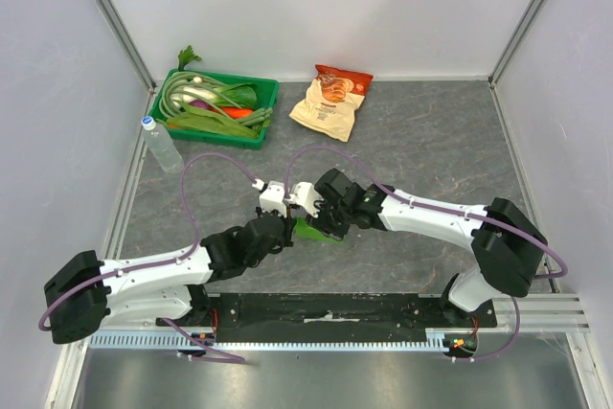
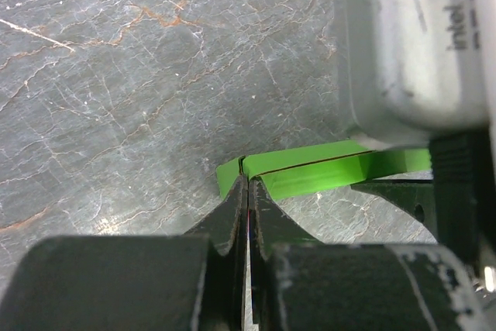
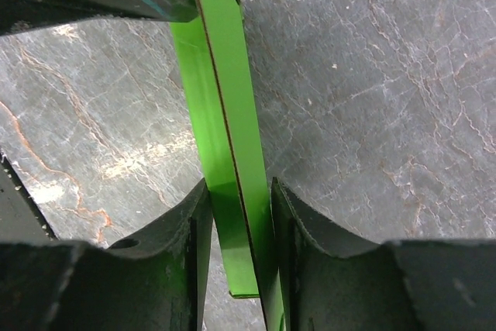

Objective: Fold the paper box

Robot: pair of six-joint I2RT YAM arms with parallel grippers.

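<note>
While the left hand (image 2: 248, 191) pinches a corner of the paper box (image 3: 225, 114) and the right hand (image 3: 236, 215) clamps its other end, midway along the near edge of the worktop (image 1: 431, 141), folding seems underway, needing coordinated counter-rotation next.

A small, bright lime-green paper box (image 1: 312, 231) is held up between both hands above the front middle of the grey table (image 1: 421, 141), its two thin cardboard layers pressing together, a dark seam showing between them.
</note>
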